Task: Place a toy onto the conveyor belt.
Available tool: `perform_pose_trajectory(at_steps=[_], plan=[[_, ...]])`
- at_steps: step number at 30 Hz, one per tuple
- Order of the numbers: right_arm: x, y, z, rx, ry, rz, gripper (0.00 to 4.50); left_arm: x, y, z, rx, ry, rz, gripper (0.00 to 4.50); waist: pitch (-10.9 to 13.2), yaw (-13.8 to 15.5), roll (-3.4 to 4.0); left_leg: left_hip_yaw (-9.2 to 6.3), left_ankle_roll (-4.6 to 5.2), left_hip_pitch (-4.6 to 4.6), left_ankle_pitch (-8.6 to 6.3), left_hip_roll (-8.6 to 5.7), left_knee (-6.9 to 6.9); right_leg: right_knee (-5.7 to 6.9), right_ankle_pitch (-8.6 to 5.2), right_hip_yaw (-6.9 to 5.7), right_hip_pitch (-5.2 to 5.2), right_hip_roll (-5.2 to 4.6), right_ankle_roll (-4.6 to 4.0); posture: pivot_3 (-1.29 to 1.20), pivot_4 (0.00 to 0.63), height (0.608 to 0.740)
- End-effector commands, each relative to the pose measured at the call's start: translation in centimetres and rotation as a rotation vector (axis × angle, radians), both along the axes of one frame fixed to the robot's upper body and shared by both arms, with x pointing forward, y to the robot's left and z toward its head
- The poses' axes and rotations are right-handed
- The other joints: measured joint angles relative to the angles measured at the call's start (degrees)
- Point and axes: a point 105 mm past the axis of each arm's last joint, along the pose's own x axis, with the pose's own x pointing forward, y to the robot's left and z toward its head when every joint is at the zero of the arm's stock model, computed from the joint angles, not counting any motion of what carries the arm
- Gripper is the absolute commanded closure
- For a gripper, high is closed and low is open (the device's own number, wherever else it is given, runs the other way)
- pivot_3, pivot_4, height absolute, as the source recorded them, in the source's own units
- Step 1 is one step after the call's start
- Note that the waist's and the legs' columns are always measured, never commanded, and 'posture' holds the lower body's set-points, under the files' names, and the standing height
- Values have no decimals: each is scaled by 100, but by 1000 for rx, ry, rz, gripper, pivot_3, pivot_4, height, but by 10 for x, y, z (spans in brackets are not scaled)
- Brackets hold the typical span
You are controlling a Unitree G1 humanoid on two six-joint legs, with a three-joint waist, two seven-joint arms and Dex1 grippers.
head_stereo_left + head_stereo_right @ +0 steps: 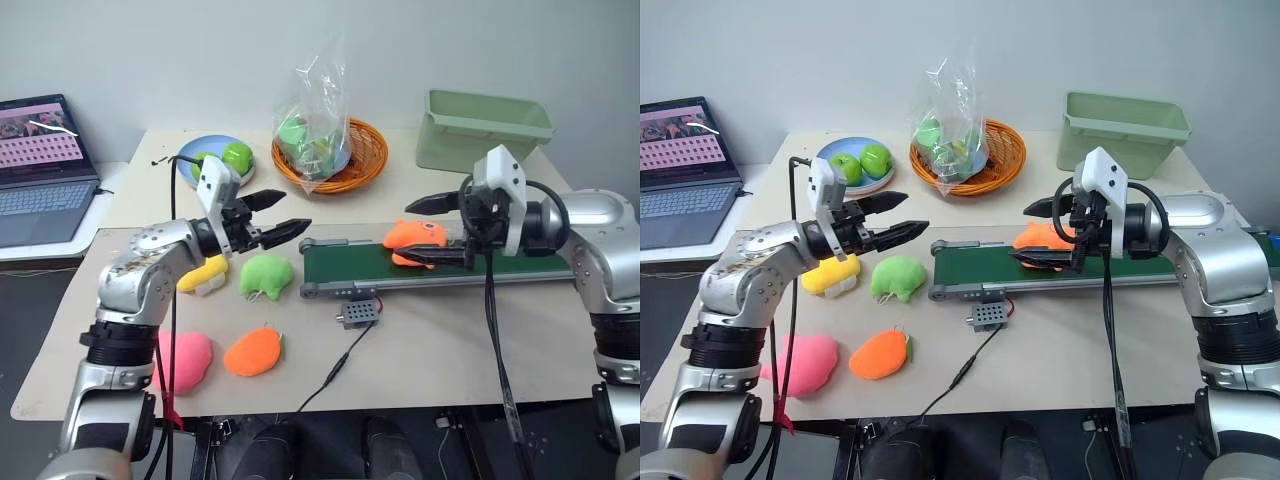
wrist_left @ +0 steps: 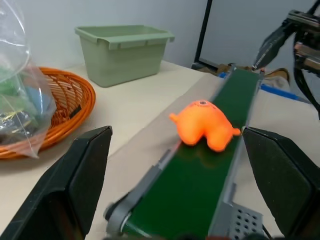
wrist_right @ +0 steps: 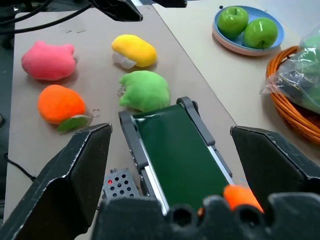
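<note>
The toy [image 1: 415,240], a small bright orange fish-like plush, lies on the dark green conveyor belt [image 1: 350,262] a little right of the belt's left end. My right gripper [image 1: 432,232] is open and level. One finger is above the toy and the other in front of it, and the left wrist view shows the toy [image 2: 202,125] resting free on the belt [image 2: 195,190]. My left gripper [image 1: 295,210] is open and holds nothing. It hovers just off the belt's left roller and points along the belt toward the toy.
Green [image 1: 265,273], yellow [image 1: 205,275], pink [image 1: 185,360] and oval orange [image 1: 253,352] plushes lie left of the belt. A wired control box [image 1: 358,313] sits in front of it. Behind are an apple plate [image 1: 215,158], a basket with a bag [image 1: 330,150], a green bin [image 1: 480,130] and a laptop [image 1: 40,170].
</note>
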Motion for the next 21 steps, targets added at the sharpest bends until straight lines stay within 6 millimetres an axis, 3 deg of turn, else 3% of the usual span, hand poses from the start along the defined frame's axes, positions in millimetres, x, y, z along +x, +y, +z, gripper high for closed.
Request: perform_pose_trajectory(at_steps=[1,21], plan=[[-4,-4,18,31,-41,31,0,-23,6,19,7,-47,-38,93,1,-13,-1,0,1,-2,-1,2,-1,-3,0,0,-1,1,0,0,150,740],[6,21,29,85,0,167,0,-37,28,26,-50,-59,85,93,1,-12,0,1,-3,2,0,3,-2,-1,1,3,-2,0,-2,0,150,740]])
